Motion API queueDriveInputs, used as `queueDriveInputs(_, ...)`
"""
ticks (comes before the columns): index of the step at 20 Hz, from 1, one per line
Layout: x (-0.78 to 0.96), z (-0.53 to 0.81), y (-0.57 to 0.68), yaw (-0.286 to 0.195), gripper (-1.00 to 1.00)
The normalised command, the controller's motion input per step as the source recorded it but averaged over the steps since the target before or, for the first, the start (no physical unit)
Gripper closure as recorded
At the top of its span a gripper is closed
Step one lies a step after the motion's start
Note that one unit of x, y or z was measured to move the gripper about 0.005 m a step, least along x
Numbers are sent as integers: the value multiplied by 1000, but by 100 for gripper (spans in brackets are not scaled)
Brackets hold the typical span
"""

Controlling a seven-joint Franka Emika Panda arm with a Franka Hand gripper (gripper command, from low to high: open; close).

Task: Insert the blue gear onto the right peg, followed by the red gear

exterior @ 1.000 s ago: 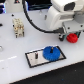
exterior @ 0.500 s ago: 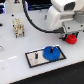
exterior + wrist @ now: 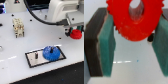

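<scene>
The blue gear (image 3: 51, 53) lies flat on the right half of the grey, black-bordered plate (image 3: 34, 60), and the right peg shows through its hole. The left peg (image 3: 36, 54) stands bare. At the exterior view's right, behind the plate, my gripper (image 3: 73, 29) is shut on the red gear (image 3: 75, 34). In the wrist view the red gear (image 3: 134, 20) sits clamped between the two teal pads (image 3: 106, 45), with white table under it. I cannot tell whether the gear touches the table.
A small beige and white block (image 3: 19, 27) stands on the white table (image 3: 15, 50) at the exterior view's left. A thick black cable (image 3: 40, 17) arcs over the back. The table's front edge runs just below the plate.
The gripper with the red gear has shifted slightly toward the exterior view's right and a little upward. The blue gear and the plate have not moved.
</scene>
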Motion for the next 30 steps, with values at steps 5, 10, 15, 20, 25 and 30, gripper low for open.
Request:
queueDriveInputs(5,493,501,-438,0,100)
queueDriveInputs(10,550,373,-514,0,100)
queueDriveInputs(15,555,209,-423,0,100)
queueDriveInputs(20,527,101,-411,0,100)
queueDriveInputs(25,527,7,-315,0,100)
queueDriveInputs(30,437,-112,-216,0,100)
